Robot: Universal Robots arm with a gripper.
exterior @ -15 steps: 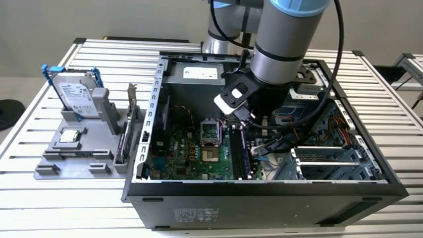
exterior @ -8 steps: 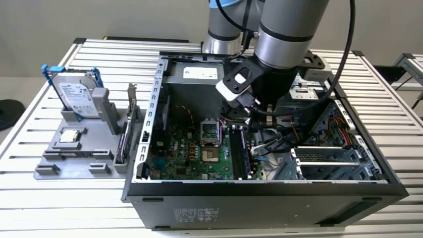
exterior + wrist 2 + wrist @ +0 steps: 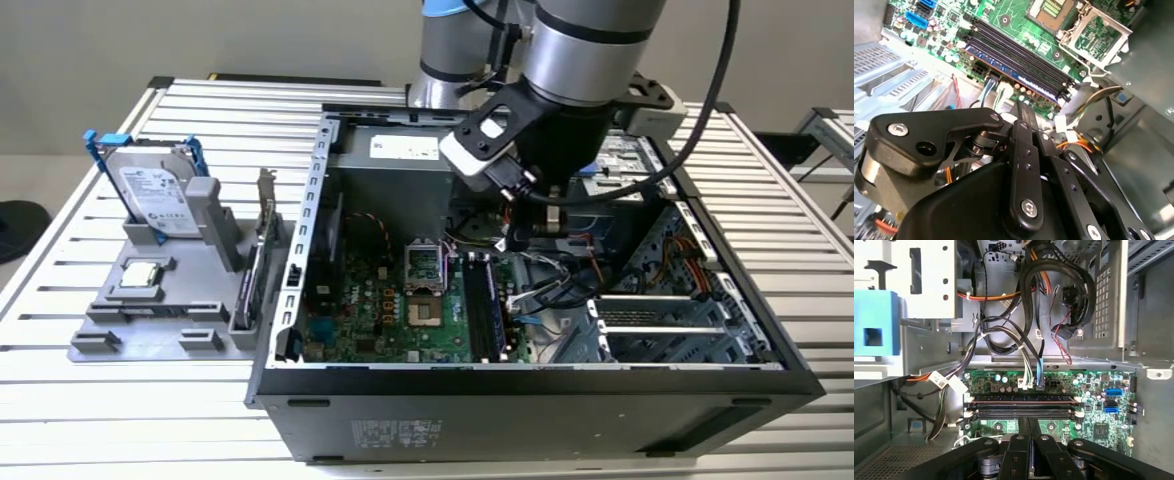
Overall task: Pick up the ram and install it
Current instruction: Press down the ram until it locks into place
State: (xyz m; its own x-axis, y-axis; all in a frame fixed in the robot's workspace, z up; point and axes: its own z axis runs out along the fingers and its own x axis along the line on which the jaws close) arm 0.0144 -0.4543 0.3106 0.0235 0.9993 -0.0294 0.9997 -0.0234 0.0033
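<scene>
Our gripper (image 3: 1028,440) is hovering with fingers pressed together, empty, above the motherboard (image 3: 1094,395). We are seeing the ram (image 3: 1021,401) sitting in its slot.

Gripper (image 3: 1026,117): matt black plastic links with bright metal screws. Computer case (image 3: 534,415): dull grey painted sheet metal; motherboard (image 3: 1104,405) glossy green. Surface (image 3: 80,420): ribbed pale metal slats, satin finish
</scene>
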